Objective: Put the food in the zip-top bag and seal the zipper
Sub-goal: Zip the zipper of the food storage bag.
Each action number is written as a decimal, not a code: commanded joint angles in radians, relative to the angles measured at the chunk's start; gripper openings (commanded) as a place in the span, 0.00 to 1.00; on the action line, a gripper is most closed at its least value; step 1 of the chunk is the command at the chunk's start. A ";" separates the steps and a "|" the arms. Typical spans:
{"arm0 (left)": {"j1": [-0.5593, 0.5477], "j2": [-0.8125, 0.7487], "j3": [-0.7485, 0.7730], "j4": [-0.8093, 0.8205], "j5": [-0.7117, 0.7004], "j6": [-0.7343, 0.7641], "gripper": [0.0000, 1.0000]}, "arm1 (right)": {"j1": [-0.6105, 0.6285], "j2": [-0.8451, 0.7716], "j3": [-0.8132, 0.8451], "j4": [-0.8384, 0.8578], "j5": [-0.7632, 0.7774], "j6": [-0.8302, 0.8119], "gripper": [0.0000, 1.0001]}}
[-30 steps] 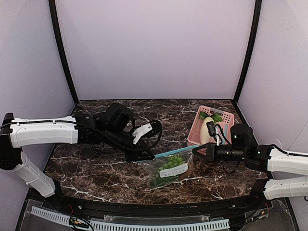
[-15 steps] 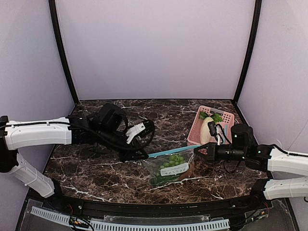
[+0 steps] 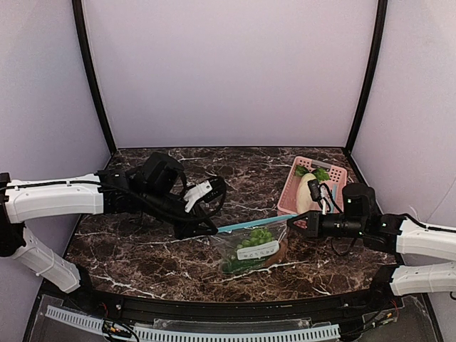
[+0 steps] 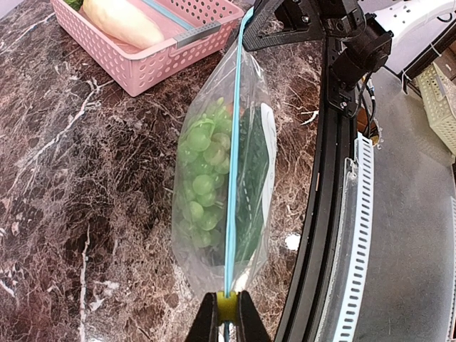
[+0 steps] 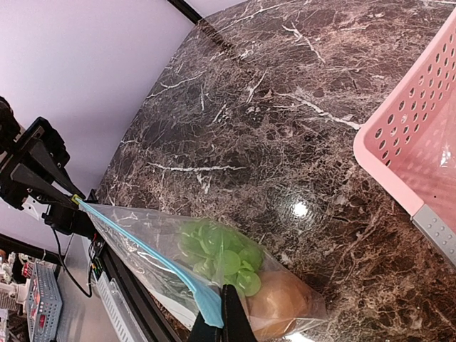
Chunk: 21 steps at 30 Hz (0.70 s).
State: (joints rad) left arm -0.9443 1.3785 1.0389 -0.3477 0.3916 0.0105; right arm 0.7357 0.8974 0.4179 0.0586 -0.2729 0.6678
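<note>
Underneath everything lies the dark brown marble-patterned table (image 3: pixel 142 249) with white veins, walled by pale lilac panels (image 3: pixel 228 71). Over it reach two white-and-black arms: the left arm (image 3: pixel 64 196) comes in from the left edge, the right arm (image 3: pixel 427 239) from the right, and they meet low over the near middle.

At the right rear stands a pink perforated plastic basket (image 3: pixel 287 194). It holds a long pale radish-like toy (image 3: pixel 308 194) with green leaves (image 3: pixel 318 173) at its far end.

Just left of the basket, and nearer, hangs the small clear crinkly zip-top bag (image 3: pixel 242 253). It is stretched between the two arms, mouth edge uppermost; whether its bottom rests on the table I cannot tell.

The left gripper (image 3: pixel 214 229) has its jaws pinched tight on the left end of the bag's mouth. The right gripper (image 3: pixel 293 219) is pinched just as tightly on the right end. Between them the narrow teal-blue zipper (image 3: pixel 249 224) runs taut as one straight line.

Inside the bag sits the food (image 4: pixel 203 192): a cluster of light green beads (image 3: pixel 258 236), a dark green cucumber-like piece (image 4: pixel 251 192), and a round brown-orange lump (image 5: pixel 281 303) in the bottom corner nearest the right gripper. A small white label (image 3: pixel 258 250) lies across the bag's near face.
</note>
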 commanded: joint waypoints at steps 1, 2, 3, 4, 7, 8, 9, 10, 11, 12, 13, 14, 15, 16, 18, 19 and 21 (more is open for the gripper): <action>0.018 -0.042 -0.031 -0.088 -0.009 -0.005 0.01 | -0.031 -0.012 -0.013 -0.019 0.062 0.001 0.00; 0.018 -0.043 -0.032 -0.085 -0.009 -0.006 0.01 | -0.031 -0.013 -0.012 -0.019 0.059 0.000 0.00; 0.018 -0.043 -0.033 -0.083 -0.008 -0.020 0.01 | -0.030 -0.011 -0.009 -0.019 0.050 -0.005 0.00; 0.018 -0.041 -0.036 -0.079 -0.006 -0.035 0.05 | -0.030 -0.010 -0.004 -0.019 0.035 -0.014 0.00; 0.018 -0.037 -0.039 -0.073 -0.011 -0.060 0.33 | -0.030 -0.005 0.017 -0.024 -0.012 -0.042 0.19; 0.019 -0.034 -0.039 -0.073 -0.012 -0.064 0.45 | -0.030 -0.003 0.028 -0.030 -0.028 -0.054 0.28; 0.019 -0.031 -0.038 -0.072 -0.006 -0.069 0.49 | -0.030 -0.002 0.038 -0.040 -0.040 -0.066 0.35; 0.019 -0.030 -0.038 -0.069 -0.004 -0.073 0.55 | -0.030 -0.002 0.050 -0.051 -0.050 -0.082 0.45; 0.018 -0.031 -0.038 -0.064 -0.007 -0.082 0.58 | -0.030 -0.003 0.063 -0.055 -0.057 -0.093 0.54; 0.018 -0.032 -0.039 -0.060 -0.008 -0.085 0.63 | -0.030 -0.006 0.073 -0.085 -0.059 -0.103 0.61; 0.018 -0.036 -0.042 -0.054 -0.014 -0.091 0.66 | -0.030 -0.008 0.085 -0.106 -0.058 -0.112 0.68; 0.018 -0.038 -0.043 -0.050 -0.016 -0.094 0.71 | -0.030 -0.012 0.094 -0.122 -0.055 -0.118 0.72; 0.019 -0.045 -0.046 -0.041 -0.021 -0.101 0.75 | -0.030 -0.019 0.104 -0.135 -0.051 -0.124 0.76; 0.019 -0.048 -0.048 -0.037 -0.023 -0.106 0.78 | -0.030 -0.026 0.112 -0.144 -0.047 -0.128 0.79; 0.020 -0.060 -0.050 -0.026 -0.036 -0.117 0.82 | -0.030 -0.045 0.119 -0.158 -0.039 -0.135 0.83; 0.021 -0.066 -0.050 -0.023 -0.053 -0.125 0.84 | -0.030 -0.054 0.122 -0.164 -0.035 -0.137 0.84; 0.024 -0.070 -0.049 -0.026 -0.079 -0.136 0.85 | -0.030 -0.065 0.125 -0.177 -0.020 -0.139 0.86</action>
State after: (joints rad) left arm -0.9291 1.3560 1.0027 -0.3824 0.3611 -0.0921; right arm 0.7105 0.8604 0.5140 -0.0731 -0.3153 0.5533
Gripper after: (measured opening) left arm 0.844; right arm 0.847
